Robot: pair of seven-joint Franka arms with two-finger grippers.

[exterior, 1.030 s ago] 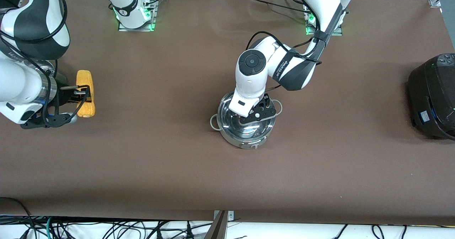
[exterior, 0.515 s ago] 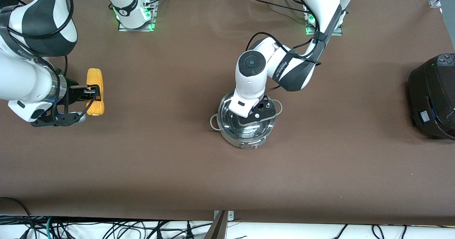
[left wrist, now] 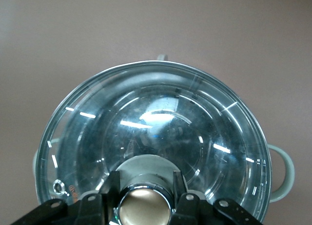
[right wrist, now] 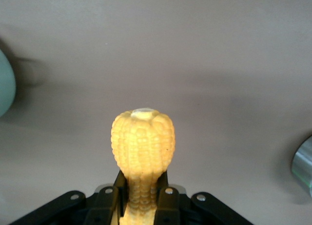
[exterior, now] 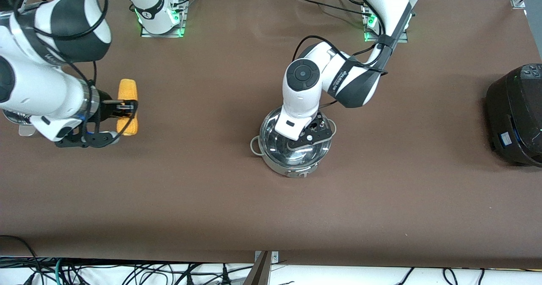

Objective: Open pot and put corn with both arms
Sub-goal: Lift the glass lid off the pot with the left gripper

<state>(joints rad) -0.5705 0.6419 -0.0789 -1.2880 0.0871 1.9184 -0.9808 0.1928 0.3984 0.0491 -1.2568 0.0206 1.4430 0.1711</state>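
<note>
The steel pot [exterior: 292, 160] stands mid-table with its glass lid [left wrist: 161, 122] over it. My left gripper [exterior: 310, 133] is over the pot, shut on the lid's beige knob [left wrist: 144, 210], with one black finger [left wrist: 105, 191] on each side of it. The pot's loop handles [left wrist: 283, 172] show past the lid rim. I cannot tell whether the lid rests on the rim. My right gripper [exterior: 127, 107] is shut on the yellow-orange corn [exterior: 127, 91] and holds it in the air over the table toward the right arm's end. In the right wrist view the corn [right wrist: 143, 142] sticks out past the fingers [right wrist: 163, 198].
A large black cooker [exterior: 514, 115] stands at the left arm's end of the table. A shiny steel object [exterior: 17, 122] shows partly under the right arm. A steel edge [right wrist: 304, 166] and a pale rounded shape [right wrist: 5, 88] sit at the borders of the right wrist view.
My right gripper has carried the corn toward the pot. My left gripper has stayed on the lid's knob and shifted only slightly.
</note>
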